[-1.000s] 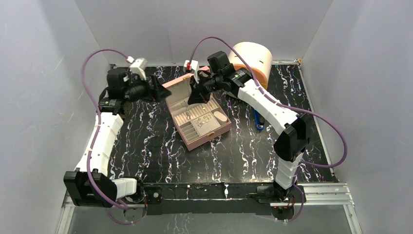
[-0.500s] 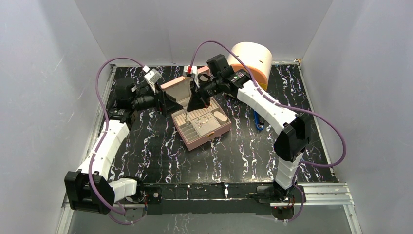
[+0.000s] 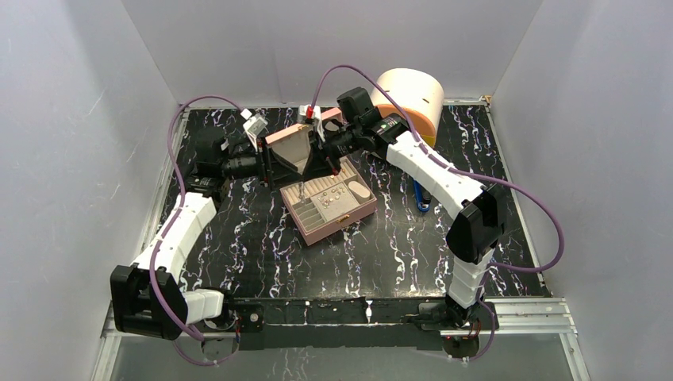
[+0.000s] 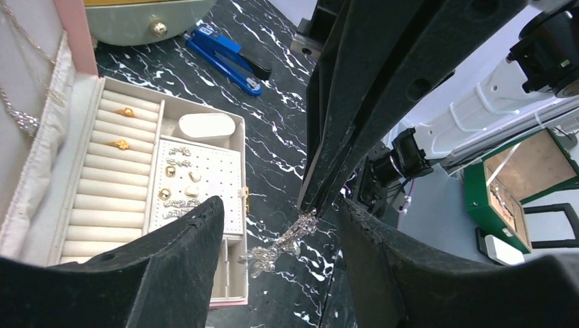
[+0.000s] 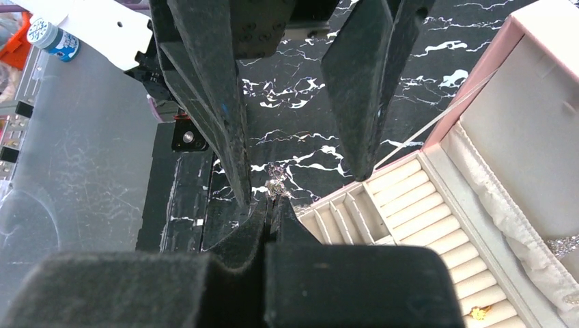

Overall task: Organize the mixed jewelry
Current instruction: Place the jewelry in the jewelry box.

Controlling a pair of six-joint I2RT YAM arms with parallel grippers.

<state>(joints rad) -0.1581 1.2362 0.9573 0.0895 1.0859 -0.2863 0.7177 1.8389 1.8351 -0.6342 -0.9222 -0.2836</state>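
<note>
My right gripper [image 5: 273,202] is shut on a sparkling silver jewelry piece [image 4: 278,247] that dangles from its tips above the table beside the open pink box [image 3: 337,226]. In the left wrist view my left gripper [image 4: 280,203] stands open with a finger on either side of that hanging silver piece [image 5: 276,186], not touching it. From above, the left gripper [image 3: 295,165] and the right gripper [image 3: 311,171] meet over the box's left back corner. Inside the box lie two gold rings [image 4: 123,111] on the ring rolls and several small earrings [image 4: 179,172] on the pad.
A silver necklace [image 4: 22,117] hangs in the box lid. A blue elongated object [image 3: 421,197] lies right of the box under the right arm. A round cream container [image 3: 410,97] stands at the back. White walls close in three sides.
My left arm has swung right from the left back of the table to the right gripper, and its jaws have narrowed a little. The right gripper has stayed put, shut on the silver piece.
</note>
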